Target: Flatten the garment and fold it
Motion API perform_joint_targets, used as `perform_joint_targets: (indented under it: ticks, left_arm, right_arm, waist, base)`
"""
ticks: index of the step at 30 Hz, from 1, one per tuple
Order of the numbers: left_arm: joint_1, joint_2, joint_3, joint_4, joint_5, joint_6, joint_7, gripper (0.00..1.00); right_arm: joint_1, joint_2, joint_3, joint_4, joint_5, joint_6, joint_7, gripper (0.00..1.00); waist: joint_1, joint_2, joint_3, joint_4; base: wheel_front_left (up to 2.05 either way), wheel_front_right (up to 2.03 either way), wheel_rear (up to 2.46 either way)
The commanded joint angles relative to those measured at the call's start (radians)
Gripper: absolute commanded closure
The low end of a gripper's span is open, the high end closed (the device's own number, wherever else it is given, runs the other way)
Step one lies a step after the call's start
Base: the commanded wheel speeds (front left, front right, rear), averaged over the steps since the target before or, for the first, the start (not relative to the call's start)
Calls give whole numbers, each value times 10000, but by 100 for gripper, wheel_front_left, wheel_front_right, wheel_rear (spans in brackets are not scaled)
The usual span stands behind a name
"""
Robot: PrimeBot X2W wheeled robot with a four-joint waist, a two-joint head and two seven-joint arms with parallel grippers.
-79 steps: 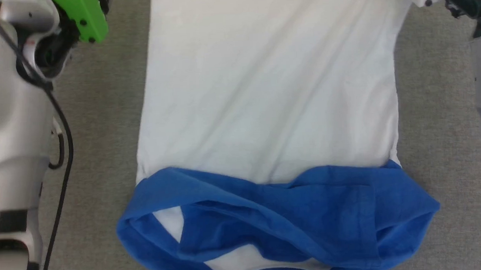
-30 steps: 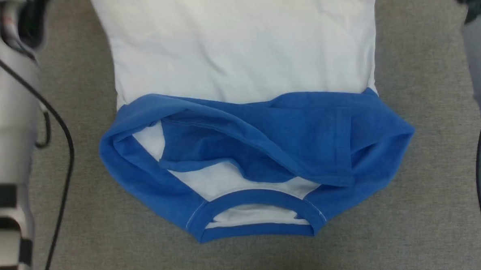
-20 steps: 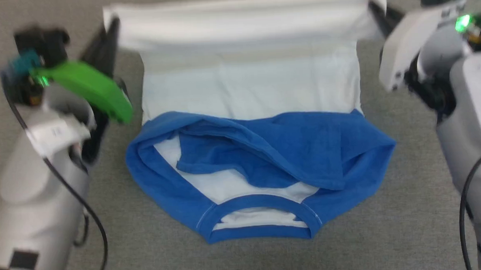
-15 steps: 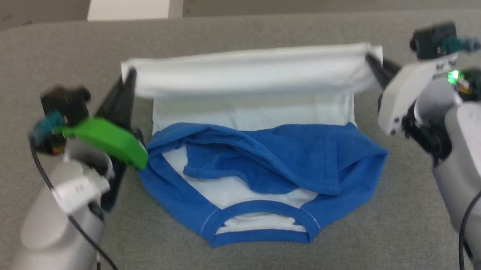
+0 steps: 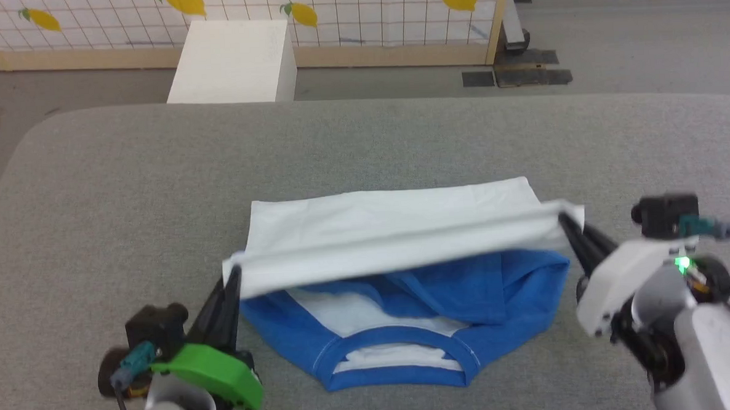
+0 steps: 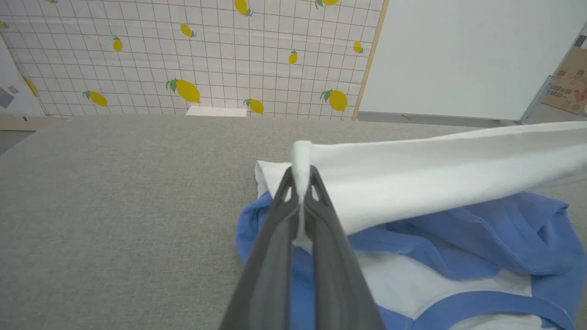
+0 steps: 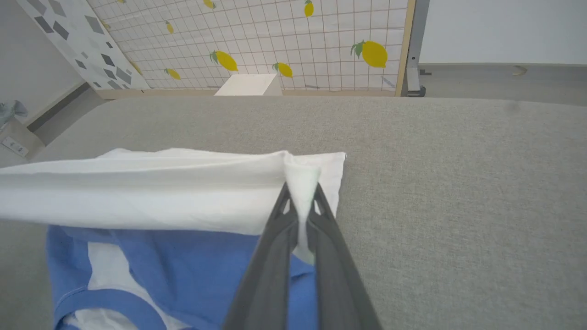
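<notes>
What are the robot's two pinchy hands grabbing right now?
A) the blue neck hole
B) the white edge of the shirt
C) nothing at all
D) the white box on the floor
B: the left gripper and the right gripper are each shut on one end of the white edge of the garment, holding it up above its blue part.

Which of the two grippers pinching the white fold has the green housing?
The left gripper, at the head view's lower left, has the green housing; the right gripper carries a white housing instead. Both are shut on the garment.
</notes>
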Motion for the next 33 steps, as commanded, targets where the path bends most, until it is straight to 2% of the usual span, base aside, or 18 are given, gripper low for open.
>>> perform_joint_targets:
  ticks: [1,10,19,20,21,22,23,24,27,33]
  left_arm:
    - [255,-105,96,226,-170,118,-76,100]
    - [526,-544,-73,1767,-588,-99,17,100]
    - [428,-964,-126,3155,-1116,-156,557,100]
    - [380,-997,-85,3309,-1176,-115,602,93]
    - [354,-1030,-33,3420,-1268,-93,672,60]
    - [303,-1005,-30,3512,-1276,-69,741,0]
    - [280,-999,8,3577,-1329,-50,794,0]
    - [277,-978,63,3667,-1405,5,904,0]
    - [318,-856,211,3759,-1553,241,1206,0]
    - [722,-352,754,3150,-2006,1020,2060,0]
  right_arm:
    - [442,86,-76,-185,-47,-17,-61,100]
    - [2421,548,-510,-795,-224,-17,300,100]
    - [2822,581,-57,-336,-583,-17,774,100]
    - [2845,584,31,-249,-553,-17,965,100]
    - [2853,577,94,-216,-524,-17,1084,100]
    - [2857,570,172,-214,-456,-17,1210,100]
    - [2862,530,276,-232,-411,-17,1329,58]
    - [2885,463,388,-267,-342,-17,1471,0]
    - [3024,241,554,-507,-67,-17,1859,0]
    - [3433,-467,374,-1814,631,-17,2851,0]
  waist:
    - [1,0,-99,36]
    - [1,0,-216,-7]
    - [1,0,-222,-146]
    - [1,0,-242,-151]
    - [1,0,-263,-158]
    - [1,0,-283,-168]
    - [1,0,-313,-179]
    - [1,0,-369,-194]
    - [1,0,-531,-205]
    - [1,0,-904,-204]
  base:
    - [0,0,0]
    - [0,0,0]
    - [0,0,0]
    - [0,0,0]
    - [0,0,0]
    - [0,0,0]
    - [0,0,0]
    - [0,0,0]
    - [0,0,0]
    - [0,0,0]
